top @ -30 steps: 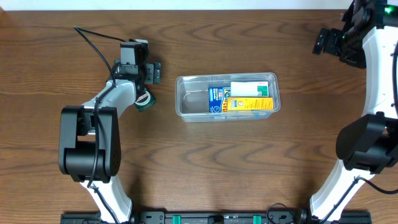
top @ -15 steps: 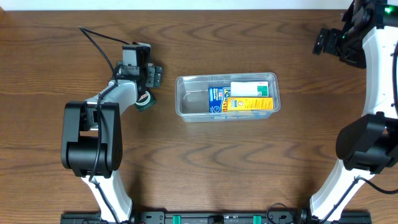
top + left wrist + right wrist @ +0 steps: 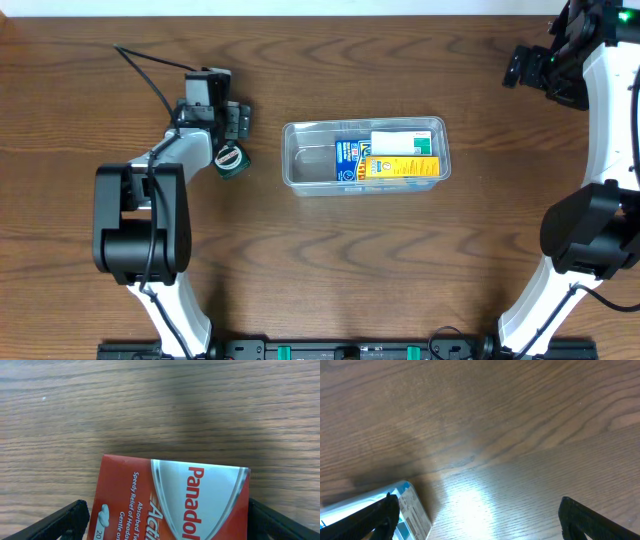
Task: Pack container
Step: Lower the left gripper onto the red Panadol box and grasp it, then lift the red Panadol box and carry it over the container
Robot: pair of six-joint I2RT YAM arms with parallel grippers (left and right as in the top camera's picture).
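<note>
The container (image 3: 290, 160) held several boxes (image 3: 390, 160). One red box (image 3: 175, 502) lay outside, between the left claw's (image 3: 170, 520) wide-open jaws. The right claw (image 3: 477, 517) gaped empty.

Even, bright light from above covers the brown wood-grain table (image 3: 330, 250), and shadows are faint and soft. The clear plastic rectangular tub (image 3: 305, 155) shows pale glints along its rim. In the right wrist view a white glare patch sits on the near wood. In the left wrist view a soft grey shadow crosses the far wood, and the print on the red and silver cardboard box (image 3: 170, 505) is sharp.
</note>
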